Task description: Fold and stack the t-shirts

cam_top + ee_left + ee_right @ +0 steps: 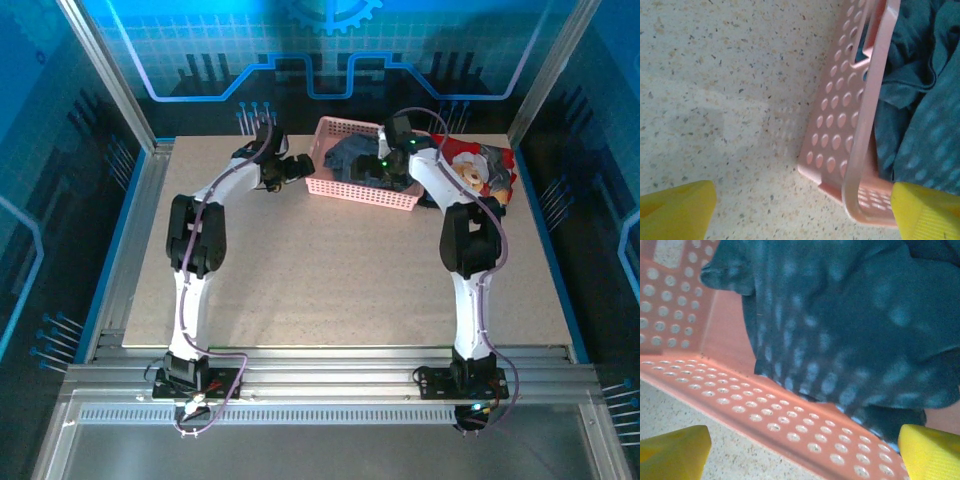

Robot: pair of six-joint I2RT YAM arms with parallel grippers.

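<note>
Top external: both arms reach toward the upper middle of the frame, where a pink basket (362, 193) stands on the speckled tabletop (330, 280).
Basket axis: its long side runs from upper left down to lower right.
Slate-blue t-shirt (350, 155): bunched up inside the basket, in loose folds; no clear long axis and no collar or hem that I can tell.
Teddy-bear t-shirt (482, 170): lies on the tabletop just right of the basket, at the upper right, print facing up. It spreads mostly left to right and the right arm hides its near-left part.
Left claw (297, 168): at the basket's left end, pointing right toward it, jaws wide apart and gripping nothing.
Left wrist: one yellow fingertip (675, 210) sits over bare tabletop, the other over the basket's inside by the blue cloth. The basket's corner lies between them.
Right claw (388, 168): above the basket's middle, jaws spread wide, holding nothing.
Right wrist: the perforated basket wall crosses the lower frame. Blue cloth is heaped behind it, dappled by light through the holes, and the fingertips sit at the two bottom corners.
</note>
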